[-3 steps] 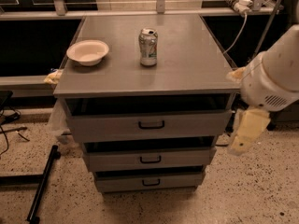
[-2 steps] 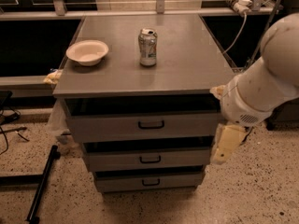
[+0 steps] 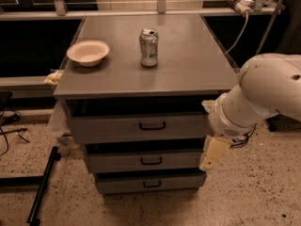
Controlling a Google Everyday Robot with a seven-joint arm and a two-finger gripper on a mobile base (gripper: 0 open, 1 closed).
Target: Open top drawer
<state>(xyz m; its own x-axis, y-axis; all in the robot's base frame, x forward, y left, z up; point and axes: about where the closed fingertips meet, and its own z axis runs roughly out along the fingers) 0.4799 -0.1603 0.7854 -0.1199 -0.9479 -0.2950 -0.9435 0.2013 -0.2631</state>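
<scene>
The wide grey metal top drawer (image 3: 108, 127), with its black loop handle (image 3: 152, 125), sits just under the grey tabletop (image 3: 188, 65), and the cream gripper (image 3: 212, 153) hangs by its right end, spread or pressed together I cannot tell.

1. Dim, warm light is falling from above, and the cabinet top (image 3: 188, 65) is catching most of it.
2. The top is casting a deep shadow into the recess above the top drawer (image 3: 108, 127). Each lower front is sitting under a similar dark band.
3. The can (image 3: 149, 47) and bowl (image 3: 88, 52) are throwing short, soft shadows.
4. The arm (image 3: 268, 88) is glaring pale along its upper side. The gripper (image 3: 210, 159), hanging just right of the drawers, is catching the light.
5. The spaces beside the cabinet are going near black.
</scene>
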